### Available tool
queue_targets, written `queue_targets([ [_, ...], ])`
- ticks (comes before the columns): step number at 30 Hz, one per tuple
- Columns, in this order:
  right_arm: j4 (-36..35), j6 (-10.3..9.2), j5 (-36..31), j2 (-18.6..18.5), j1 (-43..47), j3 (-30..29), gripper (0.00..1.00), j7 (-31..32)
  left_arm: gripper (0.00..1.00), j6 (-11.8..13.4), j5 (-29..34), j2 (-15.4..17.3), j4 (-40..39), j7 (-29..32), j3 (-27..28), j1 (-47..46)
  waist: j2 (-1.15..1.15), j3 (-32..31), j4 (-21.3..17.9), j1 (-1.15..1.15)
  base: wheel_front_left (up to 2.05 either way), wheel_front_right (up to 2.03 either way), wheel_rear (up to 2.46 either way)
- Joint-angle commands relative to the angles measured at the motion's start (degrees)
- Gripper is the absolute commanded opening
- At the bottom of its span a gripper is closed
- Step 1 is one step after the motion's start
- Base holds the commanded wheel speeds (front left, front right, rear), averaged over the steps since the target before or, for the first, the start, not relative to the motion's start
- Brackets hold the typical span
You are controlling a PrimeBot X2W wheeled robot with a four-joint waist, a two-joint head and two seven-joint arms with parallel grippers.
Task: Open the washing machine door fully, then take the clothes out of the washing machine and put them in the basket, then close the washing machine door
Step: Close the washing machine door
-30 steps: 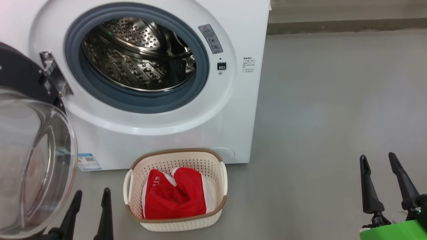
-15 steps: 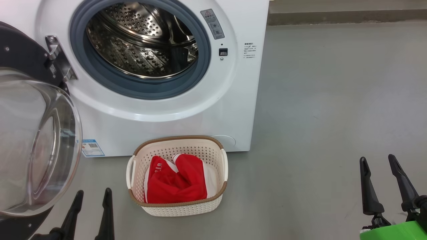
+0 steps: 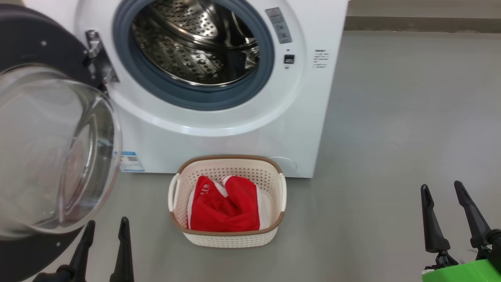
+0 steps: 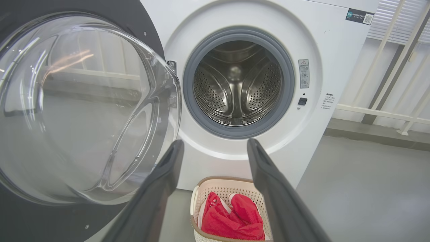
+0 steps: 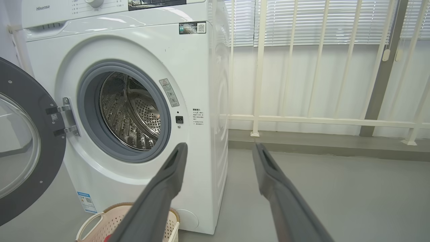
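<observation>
The white washing machine [image 3: 242, 133] [image 4: 322, 50] [image 5: 201, 84] stands with its steel drum [image 3: 195, 43] [image 4: 237, 89] [image 5: 129, 114] showing no clothes. Its black-rimmed glass door [image 3: 51, 149] [image 4: 77, 107] [image 5: 20, 144] hangs swung out to the left. On the floor in front sits the cream basket [image 3: 227, 239] [image 4: 218, 185] [image 5: 97, 222], holding red and white clothes [image 3: 223, 207] [image 4: 231, 218]. My left gripper [image 3: 105, 229] [image 4: 215, 148] is open, low beside the door glass. My right gripper [image 3: 440, 190] [image 5: 218, 149] is open and empty, well right of the machine.
Grey floor [image 3: 391, 117] spreads to the right of the machine. A white railing [image 5: 302, 119] with blinds behind it runs along a raised ledge [image 5: 319, 141] at the back. A blue label [image 3: 131, 161] sits low on the machine's front.
The head camera has shifted, so machine, door and basket slide right and up in the picture. Both grippers keep their places in the picture and stay open.
</observation>
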Motion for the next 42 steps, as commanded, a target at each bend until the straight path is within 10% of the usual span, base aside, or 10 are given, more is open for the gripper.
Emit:
queue_targets([
  [1,-1.6,0.2,0.13,-1.48,-1.46,1.35,1.0,-0.36,1.0,0.58,1.06,1.01,-2.04,0.17,2.0,-3.33,0.0,0.19,3.0,0.0,0.0,0.0,0.0],
  [28,-2.52,0.2,0.05,-3.17,-3.25,6.83,1.0,0.39,1.0,5.49,4.52,2.54,-9.35,3.36,1.86,-2.03,0.0,-1.94,22.15,0.0,0.0,0.0,0.0],
  [42,-1.1,0.2,-0.11,-4.37,-7.9,13.03,1.0,0.69,1.0,8.42,4.56,2.52,-13.48,3.97,3.6,1.61,0.0,-0.56,25.36,0.0,0.0,0.0,0.0],
])
